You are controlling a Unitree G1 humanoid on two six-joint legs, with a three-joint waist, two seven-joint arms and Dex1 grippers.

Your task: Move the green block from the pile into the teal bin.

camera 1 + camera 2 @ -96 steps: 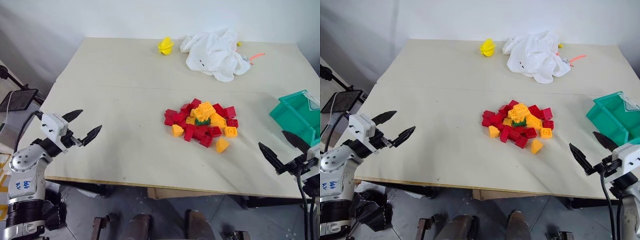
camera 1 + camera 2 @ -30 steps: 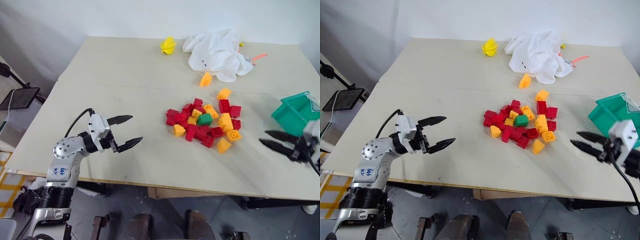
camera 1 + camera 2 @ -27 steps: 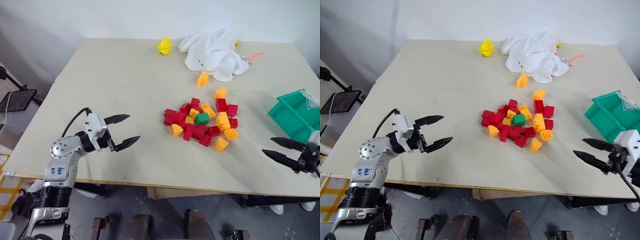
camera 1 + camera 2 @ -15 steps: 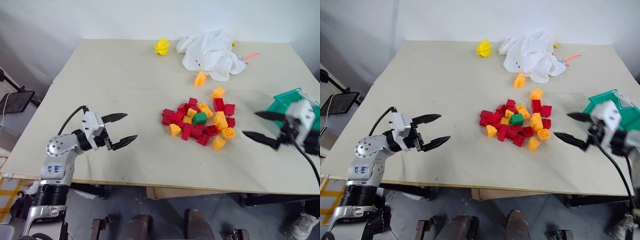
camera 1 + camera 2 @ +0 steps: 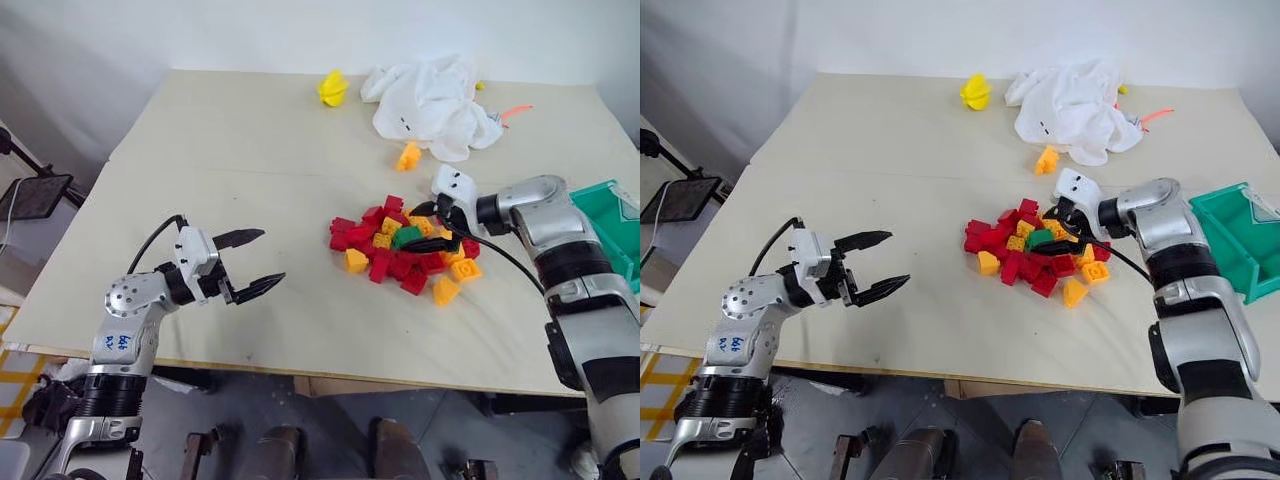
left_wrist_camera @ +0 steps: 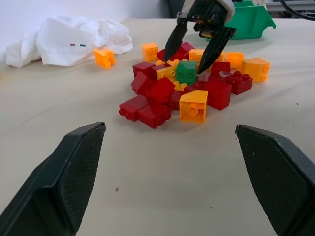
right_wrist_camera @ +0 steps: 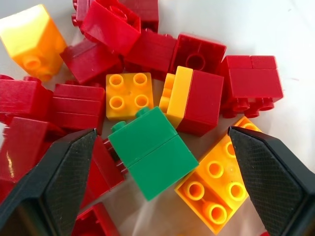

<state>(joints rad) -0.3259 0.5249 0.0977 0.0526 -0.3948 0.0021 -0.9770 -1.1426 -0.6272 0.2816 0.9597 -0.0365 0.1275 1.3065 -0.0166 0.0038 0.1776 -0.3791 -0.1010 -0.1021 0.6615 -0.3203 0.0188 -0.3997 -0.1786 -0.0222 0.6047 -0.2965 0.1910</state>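
Over the heap of small red, yellow and orange studded plastic bricks (image 5: 405, 245) near the middle of the pale table (image 5: 250, 160), the robot's right gripper (image 5: 428, 227) hangs with its two black fingers spread wide, one on either side of the small green studded plastic brick (image 5: 406, 237), gripping nothing. That brick lies on top of the heap, not yet lifted. At the table's right edge the teal rectangular plastic tub (image 5: 618, 228) stands well apart from it. Grasp, carry and drop all appear still to come. The left gripper (image 5: 255, 262) hovers wide open and empty at the near left.
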